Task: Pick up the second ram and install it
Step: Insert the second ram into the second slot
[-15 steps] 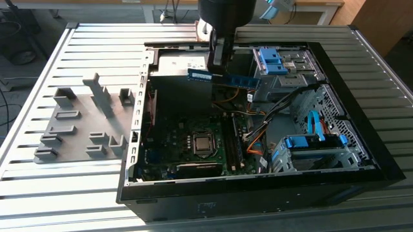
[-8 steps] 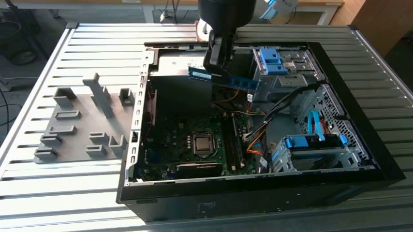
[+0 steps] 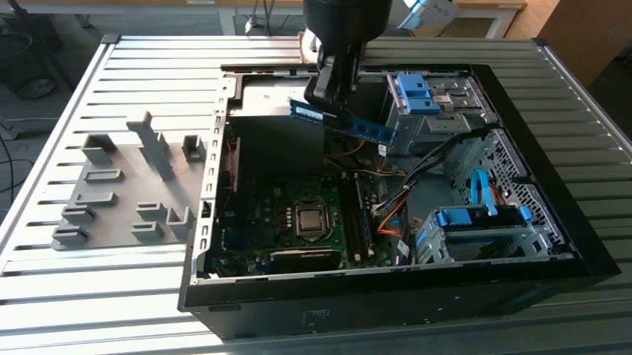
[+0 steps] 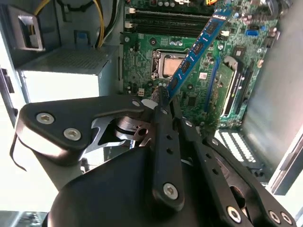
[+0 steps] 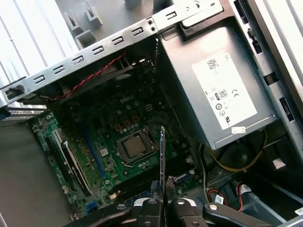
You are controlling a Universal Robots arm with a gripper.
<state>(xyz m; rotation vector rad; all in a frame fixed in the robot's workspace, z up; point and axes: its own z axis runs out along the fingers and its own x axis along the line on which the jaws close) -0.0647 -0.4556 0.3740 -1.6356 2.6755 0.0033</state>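
Second ram [image 3: 360, 127] edge-on in the jaws, well clear above motherboard [image 3: 266, 211]

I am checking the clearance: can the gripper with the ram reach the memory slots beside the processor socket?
Probably yes. The gripper holds the second ram above the open case, and nothing seems to cover the memory slots.
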